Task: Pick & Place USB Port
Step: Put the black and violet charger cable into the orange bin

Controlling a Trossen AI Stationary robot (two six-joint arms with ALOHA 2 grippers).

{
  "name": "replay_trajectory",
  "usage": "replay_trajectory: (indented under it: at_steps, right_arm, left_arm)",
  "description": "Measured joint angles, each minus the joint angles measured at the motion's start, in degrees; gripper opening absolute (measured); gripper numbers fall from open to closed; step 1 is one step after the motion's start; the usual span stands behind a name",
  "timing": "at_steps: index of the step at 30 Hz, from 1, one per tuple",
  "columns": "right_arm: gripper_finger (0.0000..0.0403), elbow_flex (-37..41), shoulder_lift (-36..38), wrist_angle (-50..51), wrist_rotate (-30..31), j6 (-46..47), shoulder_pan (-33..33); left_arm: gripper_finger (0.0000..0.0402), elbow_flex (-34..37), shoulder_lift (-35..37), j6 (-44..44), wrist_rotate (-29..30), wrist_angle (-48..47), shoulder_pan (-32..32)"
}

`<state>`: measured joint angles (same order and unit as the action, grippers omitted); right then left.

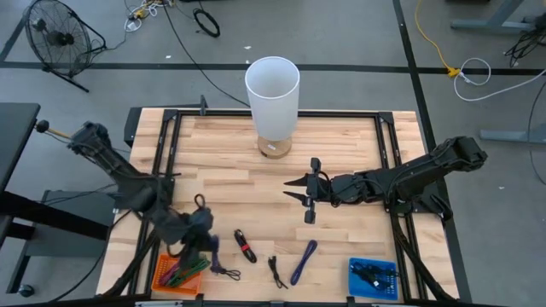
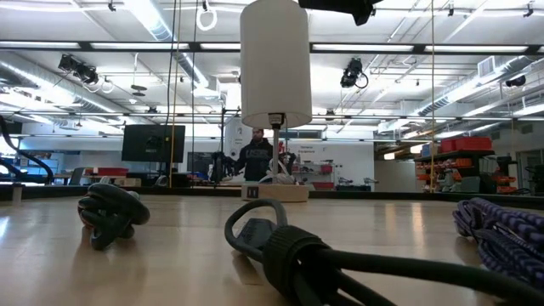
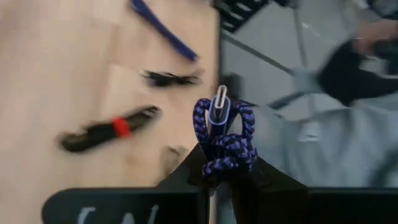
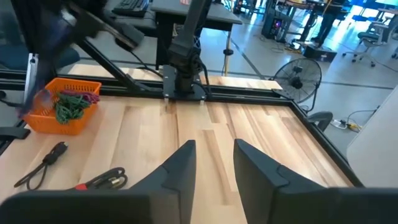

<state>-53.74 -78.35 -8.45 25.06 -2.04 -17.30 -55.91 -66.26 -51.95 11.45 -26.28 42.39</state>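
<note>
My left gripper is near the table's front left, beside an orange basket, and is shut on a coiled blue-and-black braided USB cable. The cable's silver plug points away from the wrist. My right gripper hovers open and empty over the table's middle; its fingers stand apart. The orange basket also shows in the right wrist view, holding green and pink cables. My left gripper pinches the coiled cable between its two fingers at the knotted lower end of the bundle. The loops and the plug stick out past the fingertips, along the fingers. The bundle is lifted clear of the table.
Loose cables lie on the front of the table: a black one with a red band, two black ones and a blue one. A blue bin stands front right. A white lamp stands at the far middle.
</note>
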Motion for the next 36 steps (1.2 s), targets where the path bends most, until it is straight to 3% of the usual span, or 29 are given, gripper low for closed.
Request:
replay_trajectory:
  at_steps: [3,9,15,22,29,36]
  right_arm:
    - [0.0107,0.0,0.0,0.0,0.0,-0.2,0.0]
    - [0.0107,0.0,0.0,0.0,0.0,-0.3,0.0]
    - [0.0107,0.0,0.0,0.0,0.0,-0.3,0.0]
    - [0.0104,0.0,0.0,0.1,0.0,-0.3,0.0]
    - [0.0104,0.0,0.0,0.2,0.0,-0.3,0.0]
    - [0.0104,0.0,0.0,0.5,0.0,-0.4,0.0]
  left_arm:
    - [0.0032,-2.4,0.0,-5.4,-4.1,-4.2,3.0]
    - [0.0032,-4.2,-0.1,-22.0,-5.3,-19.6,7.8]
    - [0.0032,-4.2,-1.0,-31.5,-8.6,-22.3,10.7]
    - [0.0032,-4.2,-5.0,-36.4,-10.2,-23.2,12.6]
    - [0.0032,-4.2,-10.8,-38.9,-18.9,-24.5,12.8]
    - [0.0032,-4.2,-14.3,-37.7,-20.2,-24.7,12.8]
